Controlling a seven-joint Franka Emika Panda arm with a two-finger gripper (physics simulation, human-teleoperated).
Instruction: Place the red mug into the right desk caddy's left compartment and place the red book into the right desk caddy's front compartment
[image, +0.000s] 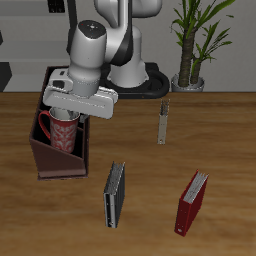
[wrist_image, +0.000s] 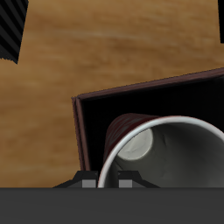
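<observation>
Exterior view shows the red mug (image: 61, 131) standing upright inside the right desk caddy (image: 50, 158), directly beneath the gripper (image: 70, 112); whether the fingers pinch its rim cannot be told. Well apart from the caddy, the red book (image: 191, 203) stands on the table (image: 225, 130), beyond a dark grey book (image: 115, 193).

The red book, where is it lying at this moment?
In the exterior view the red book lies on the table near its front edge, apart from the dark grey book and far from the right desk caddy.
</observation>
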